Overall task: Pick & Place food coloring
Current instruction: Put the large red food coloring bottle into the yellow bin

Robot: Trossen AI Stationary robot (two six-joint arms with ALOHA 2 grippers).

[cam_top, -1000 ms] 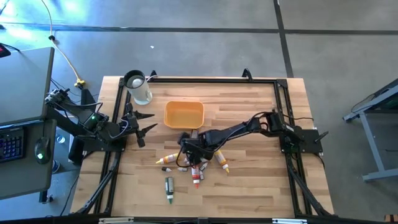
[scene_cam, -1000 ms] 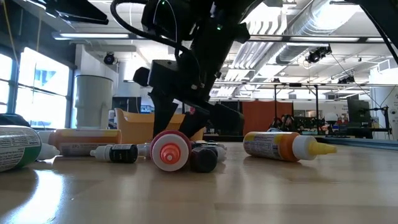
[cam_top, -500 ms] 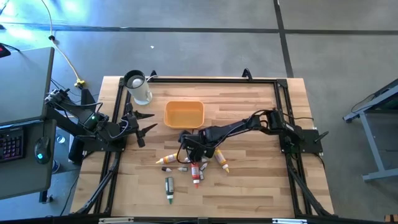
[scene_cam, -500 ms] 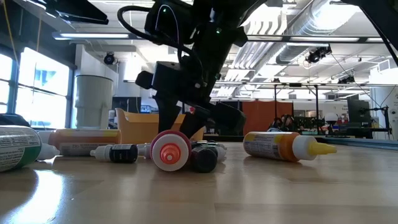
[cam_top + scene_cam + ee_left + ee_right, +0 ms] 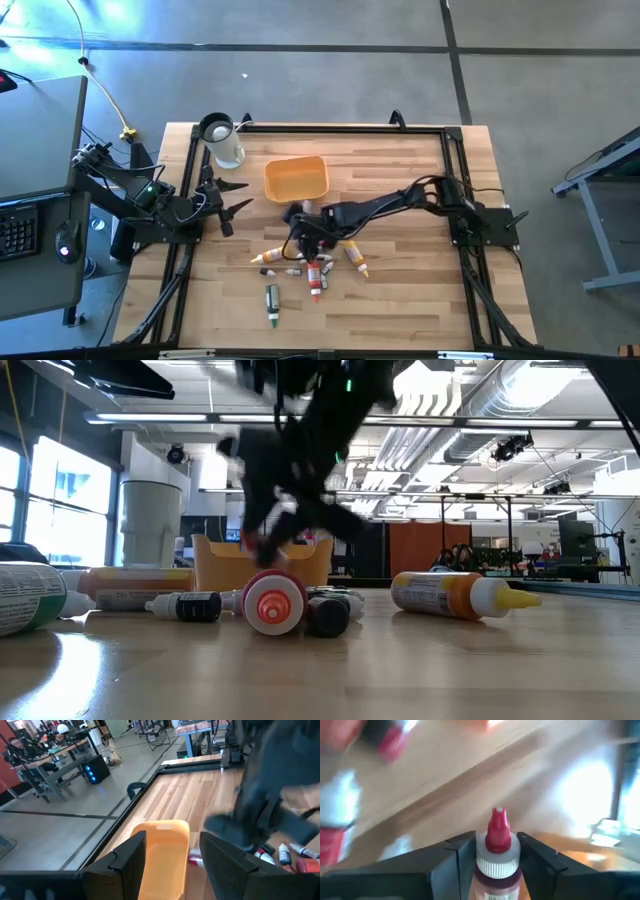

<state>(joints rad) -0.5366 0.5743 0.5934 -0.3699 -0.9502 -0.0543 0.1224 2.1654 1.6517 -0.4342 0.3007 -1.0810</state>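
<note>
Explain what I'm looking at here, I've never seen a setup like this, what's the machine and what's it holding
These are four camera views of one moment. The machine is a pair of dark robot arms mounted on a wooden table. One picture looks straight down, one looks level across the tabletop, and one comes from each arm's wrist.

The right gripper is out over the middle of the table, shut on a small red-capped bottle, seen close up in its wrist view between the two fingers. The left gripper waits open near the table's left edge.

On the table lie more food coloring bottles in a loose cluster, a yellow-orange tray just beyond them, and a white jug at the far left corner.
</note>
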